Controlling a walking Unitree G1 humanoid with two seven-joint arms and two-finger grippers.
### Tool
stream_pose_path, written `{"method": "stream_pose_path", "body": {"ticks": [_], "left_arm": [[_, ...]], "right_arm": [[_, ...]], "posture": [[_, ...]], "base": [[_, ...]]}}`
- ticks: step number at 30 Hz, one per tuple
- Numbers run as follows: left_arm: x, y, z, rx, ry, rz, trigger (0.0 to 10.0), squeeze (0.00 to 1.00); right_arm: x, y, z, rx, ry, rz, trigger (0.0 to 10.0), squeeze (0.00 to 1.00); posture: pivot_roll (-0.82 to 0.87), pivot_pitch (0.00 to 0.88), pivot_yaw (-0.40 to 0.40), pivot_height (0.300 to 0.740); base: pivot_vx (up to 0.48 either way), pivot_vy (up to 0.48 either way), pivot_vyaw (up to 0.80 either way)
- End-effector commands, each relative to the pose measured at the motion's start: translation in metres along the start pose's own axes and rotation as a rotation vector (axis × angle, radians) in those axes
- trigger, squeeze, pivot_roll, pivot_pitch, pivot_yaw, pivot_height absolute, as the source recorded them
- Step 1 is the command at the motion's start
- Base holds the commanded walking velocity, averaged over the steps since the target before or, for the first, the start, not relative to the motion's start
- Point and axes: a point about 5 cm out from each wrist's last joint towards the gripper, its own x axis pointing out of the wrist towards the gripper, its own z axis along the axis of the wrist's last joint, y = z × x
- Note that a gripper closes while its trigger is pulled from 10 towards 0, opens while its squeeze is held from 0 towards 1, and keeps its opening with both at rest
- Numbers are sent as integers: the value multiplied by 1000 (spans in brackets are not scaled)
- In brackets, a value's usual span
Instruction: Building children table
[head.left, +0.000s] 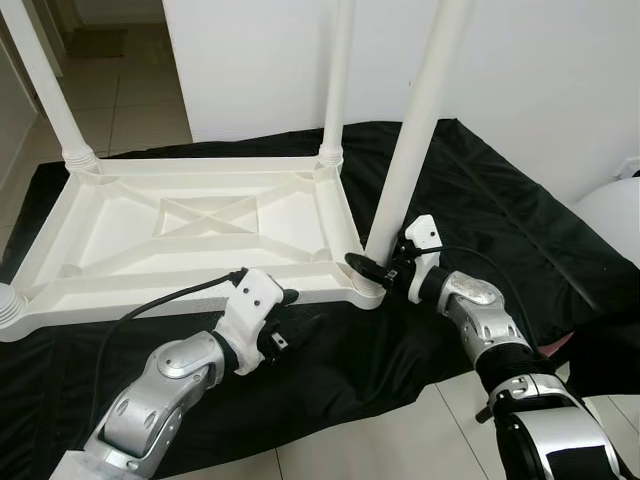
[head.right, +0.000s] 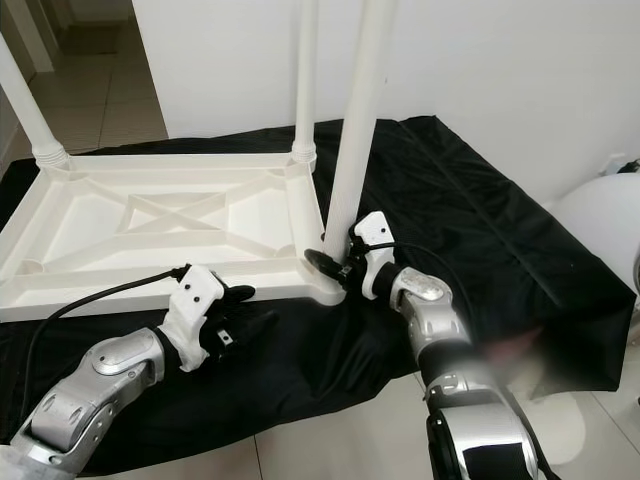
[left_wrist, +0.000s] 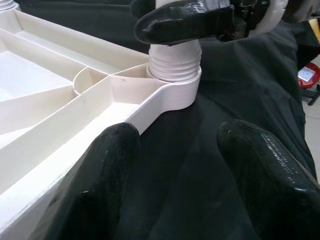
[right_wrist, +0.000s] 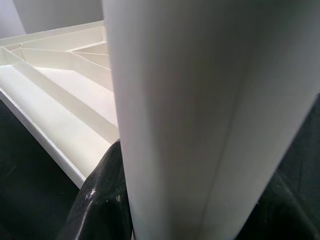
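Observation:
A white plastic children's table (head.left: 190, 232) lies upside down on a black cloth (head.left: 500, 210). Its near right leg (head.left: 415, 130) stands upright in the threaded corner socket (left_wrist: 175, 70). My right gripper (head.left: 385, 268) is shut on this leg just above the socket, and its black fingers (right_wrist: 100, 200) flank the white leg (right_wrist: 210, 110) in the right wrist view. My left gripper (head.left: 298, 312) is open and hovers low over the cloth, just in front of the table's near rim and left of that corner. Its two fingertips (left_wrist: 100, 185) hold nothing.
Other legs stand at the far right corner (head.left: 338, 80), the far left corner (head.left: 50, 90) and the near left corner (head.left: 8, 305). A white wall (head.left: 520, 60) rises behind. A white rounded object (head.left: 615, 215) sits at the right. Tiled floor (head.left: 400, 440) lies in front of the cloth.

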Motion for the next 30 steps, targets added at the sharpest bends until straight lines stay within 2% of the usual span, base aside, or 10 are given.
{"method": "stream_pose_path", "body": {"ticks": [1, 2, 7, 12, 22, 24, 25, 27, 28, 30], "left_arm": [[1, -8, 0, 23, 5, -183, 10000, 0], [1, -7, 1, 24, 3, -183, 10000, 0], [4, -6, -1, 38, 15, -173, 10000, 0], [5, -5, -2, 56, 22, -159, 10000, 0], [6, -4, -4, 53, 22, -148, 10000, 0], [7, -3, -4, 58, 21, -143, 10000, 0], [7, -3, -4, 58, 21, -143, 10000, 0], [7, -3, -4, 60, 20, -141, 10000, 0], [7, -3, -4, 60, 20, -141, 10000, 0], [8, -2, -5, 61, 19, -137, 10000, 0]], "right_arm": [[-5, -5, -3, 6, 14, -12, 4353, 0], [-5, -6, -3, 16, 6, -16, 10000, 0], [-8, -7, -5, 35, 9, -42, 10000, 0], [-10, -8, -4, 69, -18, -142, 10000, 0], [-7, 15, -10, 46, -19, -256, 10000, 0], [-5, 26, -10, 50, -28, -319, 10000, 0], [-5, 26, -10, 50, -28, -319, 10000, 0], [-5, 31, -11, 76, -18, -434, 10000, 0], [-5, 31, -11, 76, -18, -434, 10000, 0], [-4, 42, -12, 107, 4, -580, 10000, 0]], "posture": [[4, 17, -6, 740], [-1, 19, -8, 740], [-10, 16, -17, 740], [-11, 16, -21, 740], [-16, 8, -26, 740], [-18, 6, -27, 740], [-18, 6, -27, 740], [-18, 4, -35, 740], [-18, 4, -35, 740], [-20, 1, -37, 740]], "base": [[0, 0, 0], [0, 0, 0], [0, 0, 0], [0, 0, 0], [0, 0, 0], [0, 0, 0], [0, 0, 0], [0, 0, 0], [0, 0, 0], [0, 0, 0]]}}
